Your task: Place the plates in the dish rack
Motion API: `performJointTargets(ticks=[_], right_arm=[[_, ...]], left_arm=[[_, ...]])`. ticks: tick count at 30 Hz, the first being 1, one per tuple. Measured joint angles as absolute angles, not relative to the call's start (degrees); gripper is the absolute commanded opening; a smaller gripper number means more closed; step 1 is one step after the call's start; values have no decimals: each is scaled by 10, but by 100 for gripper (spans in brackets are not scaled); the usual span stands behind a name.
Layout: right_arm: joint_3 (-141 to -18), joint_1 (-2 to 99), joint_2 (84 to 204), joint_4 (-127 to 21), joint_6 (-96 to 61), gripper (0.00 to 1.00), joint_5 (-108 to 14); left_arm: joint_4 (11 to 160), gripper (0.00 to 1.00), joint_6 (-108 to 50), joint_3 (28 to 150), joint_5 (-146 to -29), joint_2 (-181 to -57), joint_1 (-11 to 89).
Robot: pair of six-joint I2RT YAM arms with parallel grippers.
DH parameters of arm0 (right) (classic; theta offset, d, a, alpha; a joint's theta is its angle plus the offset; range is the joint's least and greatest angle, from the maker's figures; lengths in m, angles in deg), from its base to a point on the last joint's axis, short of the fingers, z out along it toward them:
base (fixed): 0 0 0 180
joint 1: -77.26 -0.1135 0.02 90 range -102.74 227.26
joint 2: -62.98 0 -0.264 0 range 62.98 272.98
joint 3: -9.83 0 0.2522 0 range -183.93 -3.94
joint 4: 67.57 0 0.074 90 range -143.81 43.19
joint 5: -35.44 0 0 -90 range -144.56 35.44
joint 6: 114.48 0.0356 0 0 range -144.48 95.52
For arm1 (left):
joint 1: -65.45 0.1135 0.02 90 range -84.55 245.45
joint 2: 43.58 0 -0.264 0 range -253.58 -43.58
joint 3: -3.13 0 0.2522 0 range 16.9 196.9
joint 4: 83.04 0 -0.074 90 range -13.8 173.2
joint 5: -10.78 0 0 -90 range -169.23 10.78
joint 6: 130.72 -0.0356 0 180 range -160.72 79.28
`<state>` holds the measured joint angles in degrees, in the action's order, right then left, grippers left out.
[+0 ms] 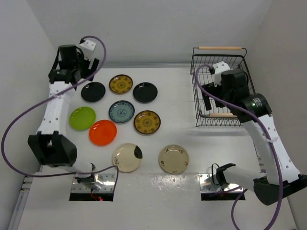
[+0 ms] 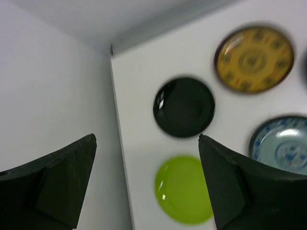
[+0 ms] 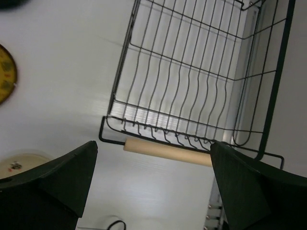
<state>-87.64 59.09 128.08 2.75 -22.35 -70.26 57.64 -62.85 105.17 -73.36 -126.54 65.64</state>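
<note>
Several plates lie flat on the white table: two black, two mustard-yellow, blue-grey, lime green, orange-red and two cream. The black wire dish rack stands at the back right with no plate in it. My left gripper hangs open high over the back left; its wrist view looks down on the black plate and the lime plate. My right gripper is open and empty above the rack's near wooden handle.
White walls close in the table at the left, back and right. The rack's far handle lies near the back wall. A purple cable loops out from the left arm. Both arm bases sit at the near edge.
</note>
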Motion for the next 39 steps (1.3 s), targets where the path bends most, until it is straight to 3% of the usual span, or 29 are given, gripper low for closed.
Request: performJointTargets(ticks=[1, 3, 7, 10, 12, 13, 15, 16, 17, 20, 23, 29, 35, 38, 39], right_arm=[[-859, 583, 1283, 17, -236, 100, -722], [-839, 563, 1285, 3, -257, 100, -773], [-836, 525, 1320, -34, -323, 100, -891], [-845, 507, 1361, -36, -338, 100, -892], [-846, 493, 1374, -34, -342, 86, -856], [-845, 488, 1375, -34, -344, 55, -833], [-841, 479, 1366, -47, -343, 38, -793], [-834, 476, 1356, -59, -336, 35, -780], [-827, 474, 1346, -69, -330, 39, -771], [-806, 468, 1313, -99, -310, 69, -752], [-797, 456, 1302, -118, -292, 81, -745], [-763, 407, 1301, -130, -249, 81, -742], [-752, 367, 1296, -132, -223, 80, -766], [-755, 348, 1293, -131, -218, 80, -780], [-757, 341, 1292, -130, -218, 80, -784]], left_arm=[[521, 81, -625, 1081, -749, -1289, 678], [431, 75, -616, 1126, -780, -1341, 731], [301, 76, -608, 1174, -860, -1451, 865], [272, 78, -607, 1140, -892, -1477, 943], [272, 78, -606, 1101, -905, -1473, 983], [275, 79, -606, 1082, -910, -1472, 997], [289, 79, -605, 1043, -920, -1471, 1016], [296, 79, -604, 1026, -923, -1472, 1021], [303, 79, -603, 1010, -928, -1474, 1024], [323, 79, -599, 983, -943, -1495, 1026], [351, 75, -597, 972, -961, -1533, 1026], [385, 64, -593, 951, -968, -1567, 1026], [416, 30, -594, 944, -975, -1571, 1024], [426, 3, -584, 946, -1004, -1576, 1024], [426, 0, -579, 950, -1017, -1578, 1024]])
